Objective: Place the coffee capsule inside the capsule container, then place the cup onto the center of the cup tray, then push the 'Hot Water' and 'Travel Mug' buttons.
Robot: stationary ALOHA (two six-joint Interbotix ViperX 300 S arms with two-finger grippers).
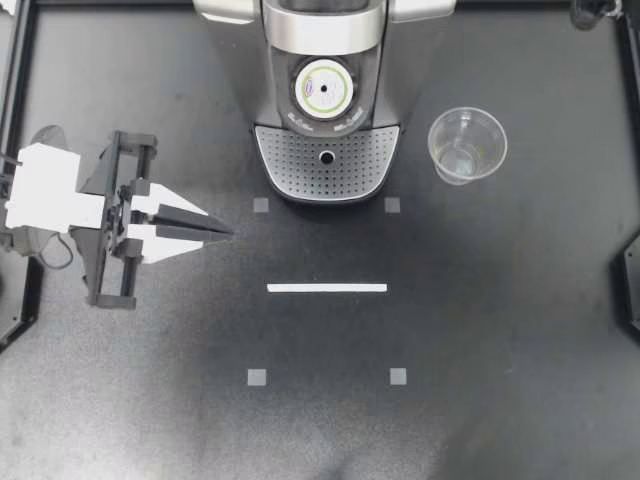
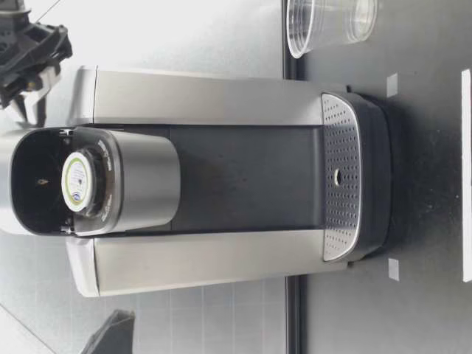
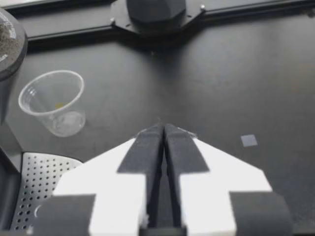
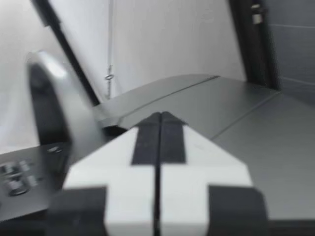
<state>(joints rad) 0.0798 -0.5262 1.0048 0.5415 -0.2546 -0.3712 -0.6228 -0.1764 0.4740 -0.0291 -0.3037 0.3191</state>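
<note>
The coffee capsule (image 1: 322, 88) sits in the open capsule container of the coffee machine (image 1: 325, 30); it also shows in the low view, capsule (image 2: 76, 181). The clear cup (image 1: 467, 145) stands upright on the table, right of the machine and off the perforated cup tray (image 1: 300, 165). My left gripper (image 1: 225, 232) is shut and empty, well above the table left of the tray, pointing right, past the machine's front. My right gripper (image 4: 160, 115) is shut and empty, high beside the machine's top, with the buttons (image 4: 15, 179) off to one side. In the low view its black body (image 2: 29, 51) hangs by the machine's head.
A white tape strip (image 1: 327, 288) lies on the black table in front of the machine, with small grey square marks (image 1: 261, 206) around it. Black frame rails (image 1: 18, 70) run along the table's sides.
</note>
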